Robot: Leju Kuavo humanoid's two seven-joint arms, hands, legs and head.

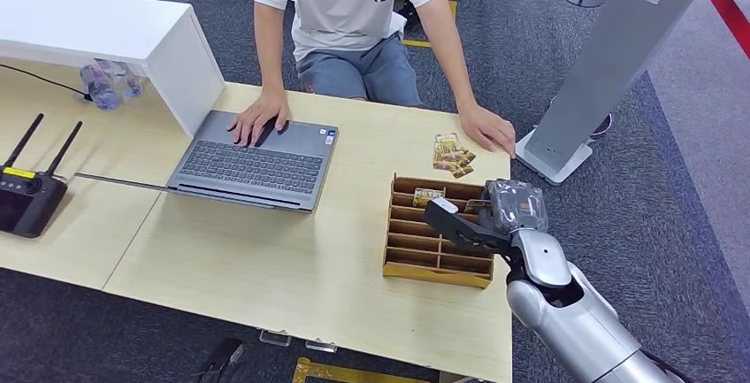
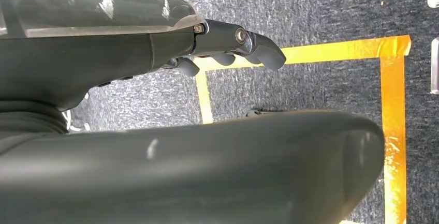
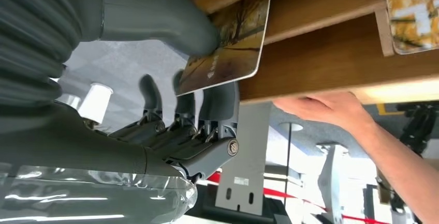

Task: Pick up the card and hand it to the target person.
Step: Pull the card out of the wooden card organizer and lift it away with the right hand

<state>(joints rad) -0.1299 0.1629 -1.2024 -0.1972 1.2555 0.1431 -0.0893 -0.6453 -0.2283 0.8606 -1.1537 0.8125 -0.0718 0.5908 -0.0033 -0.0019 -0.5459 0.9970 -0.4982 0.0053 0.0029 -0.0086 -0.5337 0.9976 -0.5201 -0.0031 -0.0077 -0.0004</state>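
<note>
A yellow-brown picture card [image 3: 228,53] sticks out of a slot of the wooden card rack [image 1: 438,264] on the table's right side. My right hand [image 1: 486,219] is at the rack's far right corner. In the right wrist view the thick thumb presses on the card's face and the dark fingers [image 3: 207,105] lie behind it, so my right hand [image 3: 171,125] pinches the card. The person [image 1: 354,11] sits across the table, with one hand [image 1: 488,126] resting just beyond the rack. My left hand [image 2: 228,43] hangs over the carpet, holding nothing.
Another card [image 1: 428,195] stands in the rack's back row, and loose cards [image 1: 453,155] lie on the table beyond it. An open laptop [image 1: 256,162] sits mid-table under the person's other hand. A black remote controller, a white shelf [image 1: 106,29] and a grey stand [image 1: 610,56] flank the table.
</note>
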